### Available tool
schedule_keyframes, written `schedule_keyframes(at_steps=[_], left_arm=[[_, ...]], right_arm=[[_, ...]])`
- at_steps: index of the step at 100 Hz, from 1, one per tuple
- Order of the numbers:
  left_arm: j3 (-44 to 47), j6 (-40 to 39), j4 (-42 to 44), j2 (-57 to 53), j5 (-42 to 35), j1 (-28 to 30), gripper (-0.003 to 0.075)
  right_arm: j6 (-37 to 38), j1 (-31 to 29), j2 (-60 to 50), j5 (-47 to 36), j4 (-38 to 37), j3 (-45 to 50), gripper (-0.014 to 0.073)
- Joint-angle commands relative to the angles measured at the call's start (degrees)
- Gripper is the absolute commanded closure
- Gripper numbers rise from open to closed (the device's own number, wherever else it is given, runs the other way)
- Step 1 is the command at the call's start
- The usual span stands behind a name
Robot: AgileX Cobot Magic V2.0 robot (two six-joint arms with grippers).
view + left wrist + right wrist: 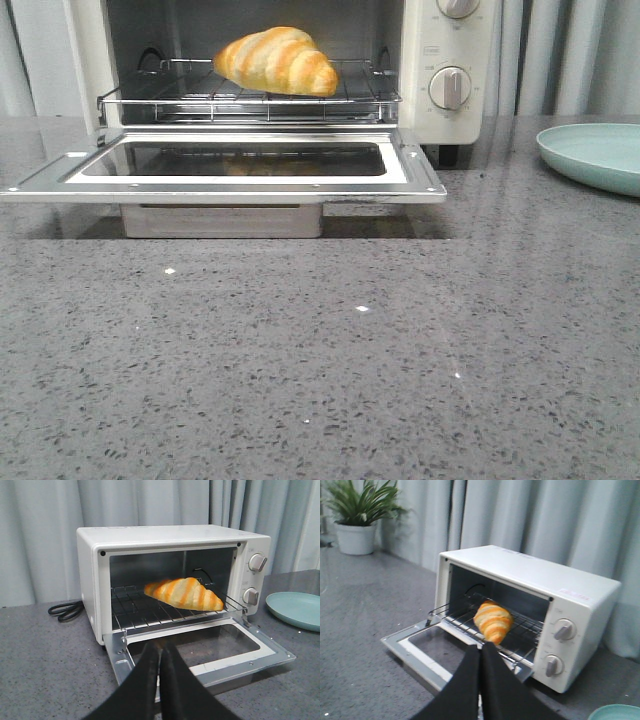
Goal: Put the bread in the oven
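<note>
A striped golden bread (278,61) lies on the wire rack (250,97) inside the open cream oven (172,580) on a grey worktop (320,350), while the left gripper (159,652) and right gripper (480,652) both have their jaws pressed together, empty

Golden-orange bread (278,61) with cream stripes; cream-white oven (165,535); pale teal plate (596,153).

no readable text showing anywhere; oven (440,60) is carrying small marks by its dials (450,88) & a faint label on top, all too blurry to read.
</note>
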Motion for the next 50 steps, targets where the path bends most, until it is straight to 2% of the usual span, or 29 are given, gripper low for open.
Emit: schedule_keyframes(at_steps=[1, 16, 50], left_arm=[[-1.2, -0.6, -2.1, 0.5, -5.2, 0.3, 0.0742], [-1.2, -0.6, -2.2, 0.5, -5.2, 0.3, 0.0742], [-1.2, -0.6, -3.2, 0.5, -5.2, 0.3, 0.0742]], right_arm=[[3.9, -1.5, -3.7, -1.0, -6.6, -0.2, 0.0659], [3.9, -2.1, -5.5, -1.5, -11.8, -0.1, 0.0661], [3.9, -2.1, -5.5, -1.6, -11.7, -0.1, 0.0661]])
